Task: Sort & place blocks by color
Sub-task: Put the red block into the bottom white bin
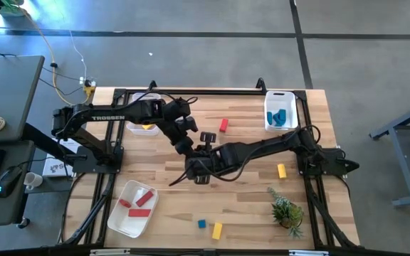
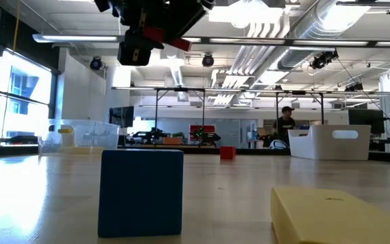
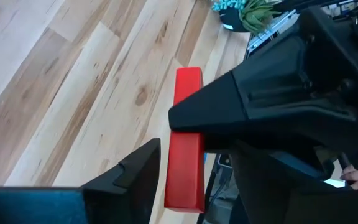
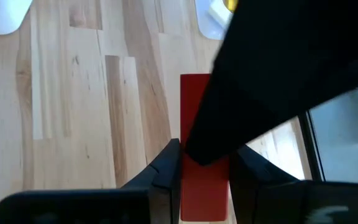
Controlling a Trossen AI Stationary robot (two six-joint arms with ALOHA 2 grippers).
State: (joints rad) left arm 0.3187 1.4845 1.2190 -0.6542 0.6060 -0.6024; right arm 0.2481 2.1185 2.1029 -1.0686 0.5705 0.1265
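- Red bar point(image 4: 204, 190): a rigid, solid block, judged light, with smooth, possibly slippery faces. Best gripped across its two long flat sides, near the middle, so it cannot pivot.
- Position: lifted clear of the bench point(image 1: 248, 206), over its middle, where the two arms meet.
- Right end effector point(image 4: 204, 160): narrow, clamped across the bar's long sides.
- Left end effector point(image 3: 185, 186): stands wide; one finger point(image 3: 135, 180) lies just beside the bar, the other is hidden. Contact cannot be confirmed.
- White tray point(image 1: 117, 222), at the left front, already holds red blocks point(image 1: 139, 203); judged the likely destination.
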